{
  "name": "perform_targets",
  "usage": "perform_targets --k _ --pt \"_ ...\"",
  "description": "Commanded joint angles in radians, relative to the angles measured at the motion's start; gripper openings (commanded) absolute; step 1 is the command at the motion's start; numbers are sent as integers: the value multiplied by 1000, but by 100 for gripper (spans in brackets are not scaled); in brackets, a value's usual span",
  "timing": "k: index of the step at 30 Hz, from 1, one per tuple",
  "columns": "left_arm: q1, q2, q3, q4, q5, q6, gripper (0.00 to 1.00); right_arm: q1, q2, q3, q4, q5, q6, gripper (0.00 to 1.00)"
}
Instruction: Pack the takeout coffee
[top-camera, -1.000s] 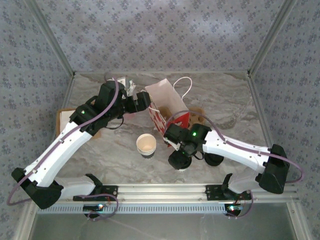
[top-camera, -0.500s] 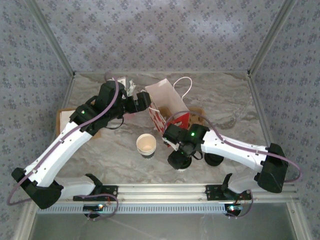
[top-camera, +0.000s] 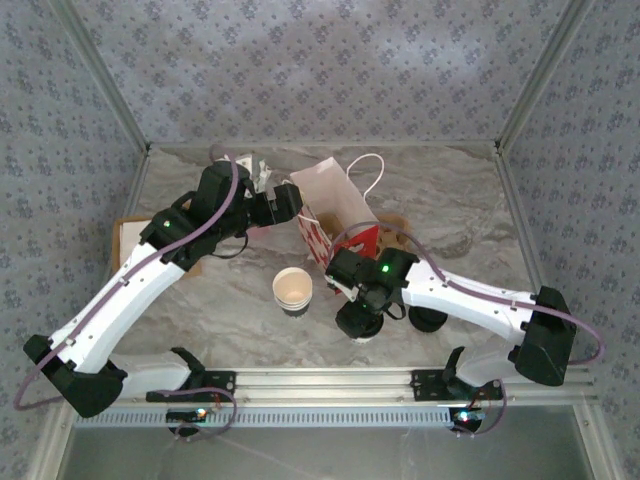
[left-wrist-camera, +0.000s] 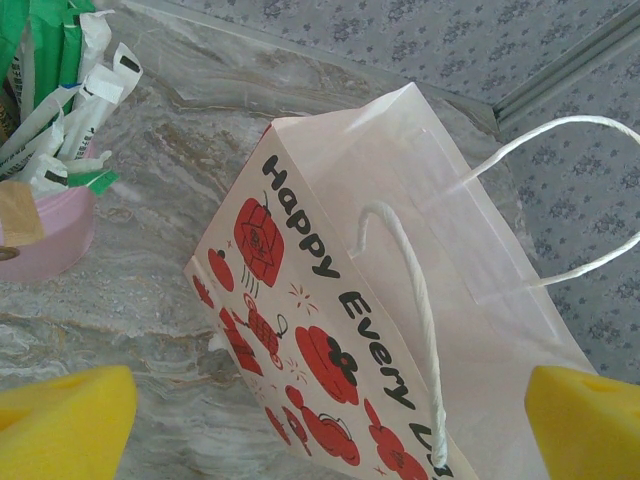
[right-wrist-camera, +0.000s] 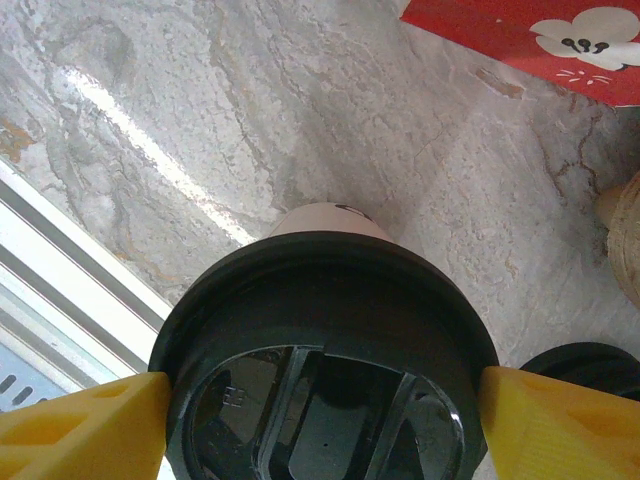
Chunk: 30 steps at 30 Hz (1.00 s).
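The right gripper (right-wrist-camera: 325, 385) clamps the coffee (right-wrist-camera: 320, 320), pale cup under glossy black lid; left gripper (left-wrist-camera: 330, 400) gapes wide by bag (left-wrist-camera: 330, 260)

Walls (top-camera: 330, 70) papered in a grey-blue floral print close in the counter (top-camera: 470, 200) on three sides, with pale metal posts (top-camera: 542, 72) at the back corners. The counter is grey-beige marble; a ribbed aluminium rail (top-camera: 330, 380) edges its near side. A bright glare streak (right-wrist-camera: 150, 150) crosses the marble.

Cut off and covered
The takeout coffee (right-wrist-camera: 325, 340) runs off the bottom edge, its lid hiding most of the cup; the bag (left-wrist-camera: 330, 290) print breaks off after "Happy Every".
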Motion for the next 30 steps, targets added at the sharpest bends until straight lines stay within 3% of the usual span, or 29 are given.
perform_targets --k 1,20,25,30 --pt "5 1 10 12 9 7 99 12 15 -5 -16 15 -3 79" --pt "4 6 17 9 11 9 99 44 34 15 -60 27 5 80" --pt "4 4 23 5 10 12 100 54 32 18 -66 28 10 69" --pt "4 -1 24 2 7 13 100 61 12 27 -76 37 19 66"
